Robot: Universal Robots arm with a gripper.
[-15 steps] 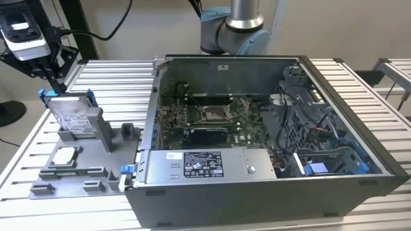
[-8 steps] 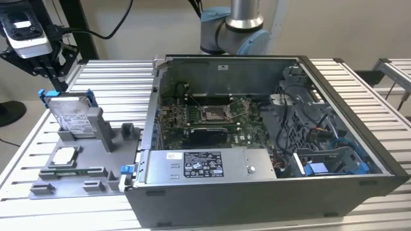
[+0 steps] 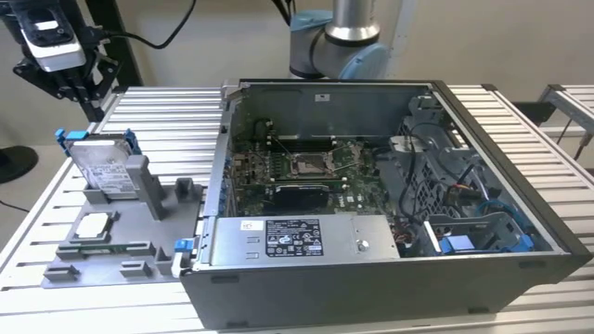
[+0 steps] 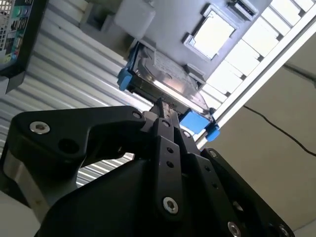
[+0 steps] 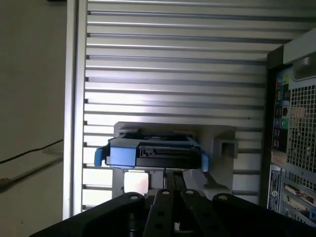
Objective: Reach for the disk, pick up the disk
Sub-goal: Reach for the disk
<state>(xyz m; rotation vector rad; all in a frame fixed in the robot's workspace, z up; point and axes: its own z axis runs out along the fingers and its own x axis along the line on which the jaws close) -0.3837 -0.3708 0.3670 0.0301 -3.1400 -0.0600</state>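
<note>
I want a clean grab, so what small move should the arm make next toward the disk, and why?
Probably open the gripper first. Its tips look closed together in the second wrist view, apart from the disk, which stands on edge in the grey holder; that edge must fit between them.

You see a silver disk (image 3: 100,165) with a white printed label and bright blue rails, against a plain grey holder (image 3: 121,229). Your gripper (image 4: 163,106) is matte black. The desk (image 3: 167,118) is pale silver, ribbed in parallel stripes. The dark grey case (image 3: 371,285) shows a green motherboard (image 3: 307,170).
</note>
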